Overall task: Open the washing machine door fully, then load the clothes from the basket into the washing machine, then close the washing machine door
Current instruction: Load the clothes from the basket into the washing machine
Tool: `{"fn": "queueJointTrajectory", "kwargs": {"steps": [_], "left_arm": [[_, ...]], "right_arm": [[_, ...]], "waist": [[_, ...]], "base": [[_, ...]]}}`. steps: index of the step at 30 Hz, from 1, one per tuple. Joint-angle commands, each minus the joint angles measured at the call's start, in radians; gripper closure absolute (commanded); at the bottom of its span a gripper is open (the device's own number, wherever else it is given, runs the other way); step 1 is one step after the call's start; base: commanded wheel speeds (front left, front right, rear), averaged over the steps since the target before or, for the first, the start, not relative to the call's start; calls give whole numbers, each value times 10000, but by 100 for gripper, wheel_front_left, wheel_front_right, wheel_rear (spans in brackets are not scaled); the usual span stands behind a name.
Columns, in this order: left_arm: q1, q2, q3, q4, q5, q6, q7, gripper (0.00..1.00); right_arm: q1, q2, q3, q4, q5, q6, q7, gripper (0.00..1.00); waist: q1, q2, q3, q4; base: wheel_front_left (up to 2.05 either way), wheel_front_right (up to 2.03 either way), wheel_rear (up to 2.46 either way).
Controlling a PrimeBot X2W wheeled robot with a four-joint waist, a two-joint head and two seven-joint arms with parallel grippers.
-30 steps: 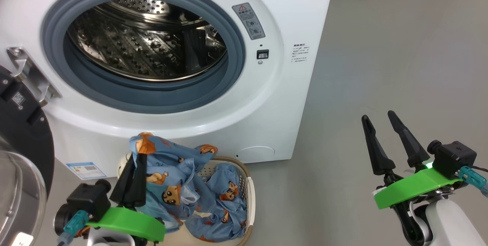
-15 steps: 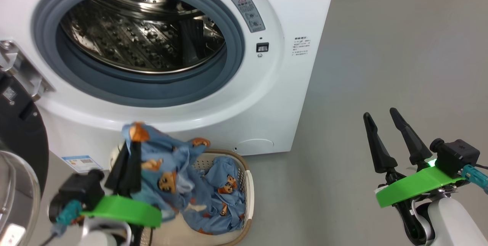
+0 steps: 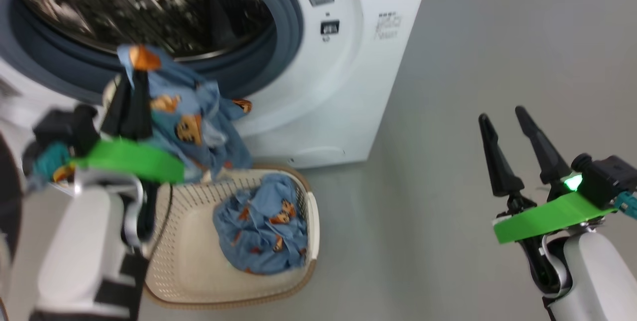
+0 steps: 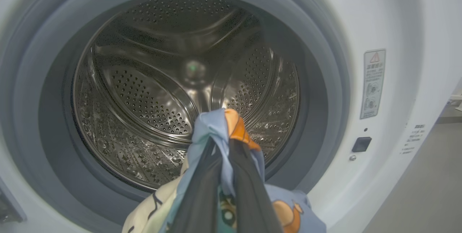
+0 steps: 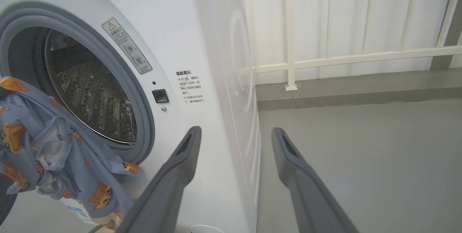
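While left pincer [image 3: 127,83] is pinching clothes [image 3: 194,127] before the gasket [image 4: 317,92] rim, drum [image 4: 151,92] gaping ahead, right pincer [image 3: 501,114] hanging spread over open floor [image 3: 448,87].

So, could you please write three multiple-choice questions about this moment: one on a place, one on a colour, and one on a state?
1. Where is the garment that the left gripper holds?
A) hanging before the open mouth of the washer
B) lying flat on the ground
C) on top of the washer

2. What colour is the cloth lying in the basket?
A) plain red
B) light blue with orange-brown figures
C) black

3. In what state is the right gripper?
A) shut on a sock
B) open, holding nothing
C) shut on a handle

Answers:
1 A: in the left wrist view the garment hangs just outside the opening, not yet inside.
2 B: the head view shows the blue fabric and its print.
3 B: it is spread wide, with nothing in it.
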Motion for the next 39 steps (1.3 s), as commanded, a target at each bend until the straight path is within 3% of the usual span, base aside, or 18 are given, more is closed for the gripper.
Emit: {"fn": "queueJointTrajectory", "kwargs": {"steps": [1, 12, 25, 29, 34, 38, 39], "left_arm": [[-801, 280, 315, 329, -11, -79, -57, 100], [-4497, 722, 623, 4034, -18, -319, -61, 100], [-7047, 1335, 721, 5808, 574, -422, -62, 100], [-7481, 1346, 775, 5715, 718, -348, -62, 100], [-7618, 1323, 1271, 4149, 1047, -35, -62, 100], [-7275, 1229, 1548, 3926, 1265, 38, -62, 100], [-7219, 1200, 1593, 4084, 1277, 33, -62, 58]], "right_arm": [[-210, -49, 132, -306, -165, 16, -48, 0], [-911, 140, 63, -616, -161, 16, -48, 0], [-1371, 424, 83, -748, -184, 16, -48, 0], [-1341, 462, 79, -737, -183, 16, -48, 0], [-1405, 536, 87, -736, -198, 16, -48, 0], [-1425, 593, 87, -706, -204, 16, -48, 0], [-1425, 600, 79, -692, -199, 16, -48, 0]], "waist": [[0, 0, 914, -374], [0, 0, 3194, -1098], [0, 0, 4544, -1761], [0, 0, 4627, -1816], [0, 0, 4725, -1876], [0, 0, 4689, -1851], [0, 0, 4675, -1835]], "base": [[0, 0, 0], [0, 0, 0], [0, 0, 0], [0, 0, 0], [0, 0, 0], [0, 0, 0], [0, 0, 0]]}}
